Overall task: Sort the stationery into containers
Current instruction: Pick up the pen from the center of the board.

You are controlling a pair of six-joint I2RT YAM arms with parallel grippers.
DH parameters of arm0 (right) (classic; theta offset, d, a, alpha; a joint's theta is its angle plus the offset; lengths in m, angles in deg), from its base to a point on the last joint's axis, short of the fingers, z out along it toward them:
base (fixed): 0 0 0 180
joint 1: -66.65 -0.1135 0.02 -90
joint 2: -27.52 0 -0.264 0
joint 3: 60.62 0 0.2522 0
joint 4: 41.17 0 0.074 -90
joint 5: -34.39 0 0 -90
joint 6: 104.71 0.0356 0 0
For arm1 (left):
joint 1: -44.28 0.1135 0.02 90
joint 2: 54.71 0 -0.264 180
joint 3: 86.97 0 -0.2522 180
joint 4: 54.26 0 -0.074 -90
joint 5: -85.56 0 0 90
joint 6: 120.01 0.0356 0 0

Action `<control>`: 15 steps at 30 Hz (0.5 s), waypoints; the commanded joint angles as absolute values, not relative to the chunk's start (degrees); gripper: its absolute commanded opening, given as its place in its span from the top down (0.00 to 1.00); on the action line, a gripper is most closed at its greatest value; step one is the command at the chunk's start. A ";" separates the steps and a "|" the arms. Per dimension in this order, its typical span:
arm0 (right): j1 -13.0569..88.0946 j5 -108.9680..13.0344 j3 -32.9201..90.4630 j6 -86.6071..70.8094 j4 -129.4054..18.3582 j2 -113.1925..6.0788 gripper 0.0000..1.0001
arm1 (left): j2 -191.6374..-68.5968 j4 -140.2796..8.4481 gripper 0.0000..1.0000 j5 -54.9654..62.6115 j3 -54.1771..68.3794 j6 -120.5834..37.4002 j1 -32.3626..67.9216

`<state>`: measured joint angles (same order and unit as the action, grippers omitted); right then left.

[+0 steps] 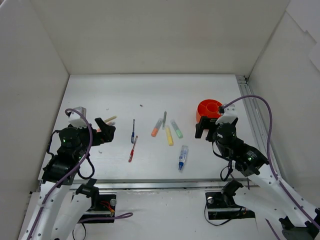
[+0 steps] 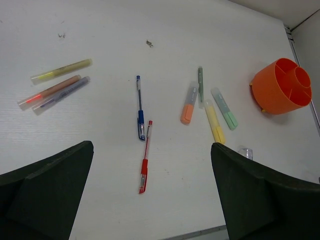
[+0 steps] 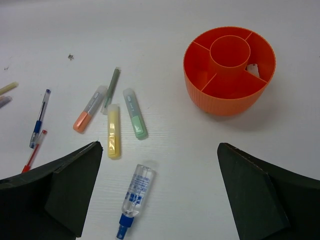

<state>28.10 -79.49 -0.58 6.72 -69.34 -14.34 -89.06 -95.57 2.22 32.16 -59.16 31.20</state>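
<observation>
The orange cup stands at the right, and its dividers show in the right wrist view. The blue pen, red pen, orange marker, grey marker, yellow marker, green marker and blue-capped clear one lie mid-table. Another yellow marker lies at the left. My left gripper is open and empty above the table near the red pen. My right gripper is open and empty, between the cup and the clear one.
Two more clear-barrelled pens lie side by side at the left in the left wrist view. White walls enclose the table on three sides. A metal rail runs along the right edge, and the table's front edge is just before the arm bases.
</observation>
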 commanded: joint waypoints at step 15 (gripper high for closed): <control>28.42 -72.05 1.65 1.99 -67.15 -19.84 0.02 | -91.89 -90.96 0.00 5.49 32.42 -59.19 31.10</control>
